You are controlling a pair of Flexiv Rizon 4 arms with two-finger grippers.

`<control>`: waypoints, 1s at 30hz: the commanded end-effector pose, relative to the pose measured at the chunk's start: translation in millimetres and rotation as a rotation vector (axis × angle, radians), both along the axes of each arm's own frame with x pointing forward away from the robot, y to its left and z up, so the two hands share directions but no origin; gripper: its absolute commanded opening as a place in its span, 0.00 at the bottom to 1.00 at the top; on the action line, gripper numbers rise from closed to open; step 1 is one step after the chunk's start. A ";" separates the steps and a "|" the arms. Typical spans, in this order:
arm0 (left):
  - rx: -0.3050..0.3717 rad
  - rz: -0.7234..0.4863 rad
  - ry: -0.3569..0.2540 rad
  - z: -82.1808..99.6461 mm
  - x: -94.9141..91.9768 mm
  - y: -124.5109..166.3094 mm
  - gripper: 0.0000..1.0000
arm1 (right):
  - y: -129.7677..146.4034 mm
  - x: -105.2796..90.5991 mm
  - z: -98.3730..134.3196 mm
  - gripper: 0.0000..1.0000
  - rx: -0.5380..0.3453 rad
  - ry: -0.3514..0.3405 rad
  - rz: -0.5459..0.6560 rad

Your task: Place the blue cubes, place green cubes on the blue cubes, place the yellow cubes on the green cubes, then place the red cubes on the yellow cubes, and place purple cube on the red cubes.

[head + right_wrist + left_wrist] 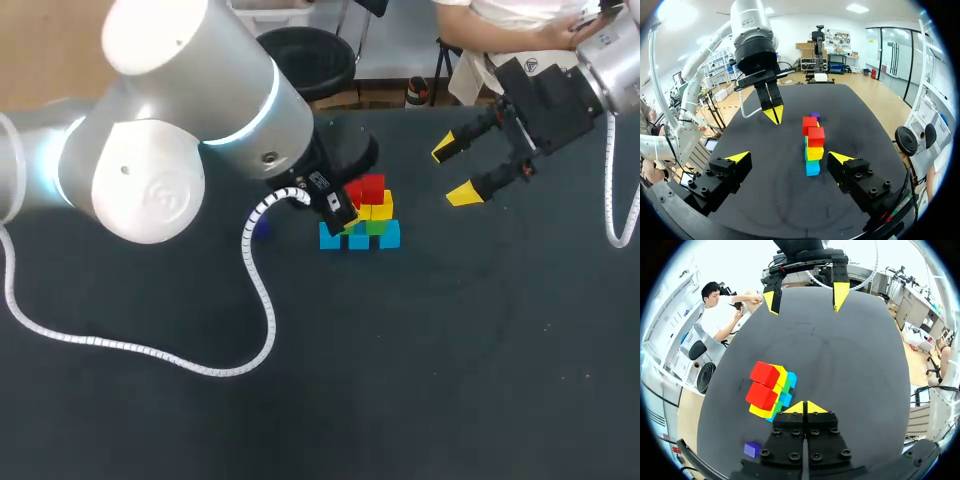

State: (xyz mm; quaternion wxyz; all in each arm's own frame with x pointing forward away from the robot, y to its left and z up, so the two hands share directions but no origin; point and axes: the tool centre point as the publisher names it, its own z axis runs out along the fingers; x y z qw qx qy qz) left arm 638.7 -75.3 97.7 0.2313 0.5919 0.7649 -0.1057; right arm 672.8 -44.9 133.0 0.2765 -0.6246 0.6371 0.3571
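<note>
Red cubes (763, 385), two of them, sit at the top of a small stack near the middle of the black table (450, 380). Under them are yellow cubes (781, 376), then green cubes (376, 227), and a row of blue cubes (358, 240) rests on the table at the bottom.

My left gripper (805, 407) is well above the table, near the stack. Its two yellow tips are pressed together with nothing between them. In the left wrist view the nearest blue cube appears right next to one tip, but the tip is well above it. In the head view the gripper covers part of the stack on the side where my left arm comes in.

A purple cube (753, 449) lies alone on the table, apart from the stack and beside the black body of the left gripper. It is on the same side of that gripper as the stack. In the head view a white coiled cable (265, 300) hanging from the left arm partly hides it.

My right gripper (790, 159) hangs above the table, well apart from the stack, with its fingers spread wide and holding nothing. In the right wrist view the stack stands ahead of it, in line with the gap between the fingers, and the purple cube shows just behind the stack.
</note>
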 end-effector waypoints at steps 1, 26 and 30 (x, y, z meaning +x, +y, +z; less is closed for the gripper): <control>0.006 0.005 0.003 -0.7 3.2 -1.8 0.00 | -0.2 -1.1 0.1 1.00 0.000 -0.002 -0.002; 0.006 0.021 0.006 -3.7 11.2 -0.6 0.00 | -0.2 -1.1 0.1 1.00 0.000 -0.002 -0.002; 0.008 0.026 0.005 -3.9 12.9 0.7 0.00 | -0.2 -1.1 0.1 1.00 0.000 -0.002 -0.002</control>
